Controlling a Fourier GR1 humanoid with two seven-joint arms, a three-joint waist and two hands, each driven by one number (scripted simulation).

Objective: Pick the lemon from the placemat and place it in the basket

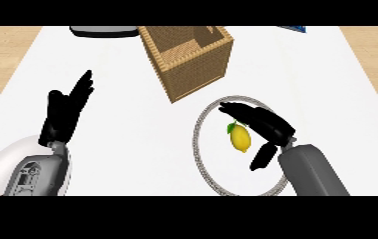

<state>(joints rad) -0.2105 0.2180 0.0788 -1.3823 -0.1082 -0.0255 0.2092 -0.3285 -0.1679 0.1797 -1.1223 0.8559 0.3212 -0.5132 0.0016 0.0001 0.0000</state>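
A yellow lemon (241, 139) with a small green leaf lies on a round white placemat (203, 148) with a grey rim, at the lower right of the counter. My right hand (267, 125) hovers over the placemat just right of the lemon, fingers stretched out past it and thumb down beside it, open and not closed on it. A tall woven basket (193, 63) stands behind the placemat, its open top toward the back. My left hand (66, 110) rests open at the lower left, fingers up.
A dark-rimmed grey dish (105, 31) sits at the back left by the basket. A blue object (294, 28) peeks in at the back right. Wooden surfaces flank the white counter on both sides.
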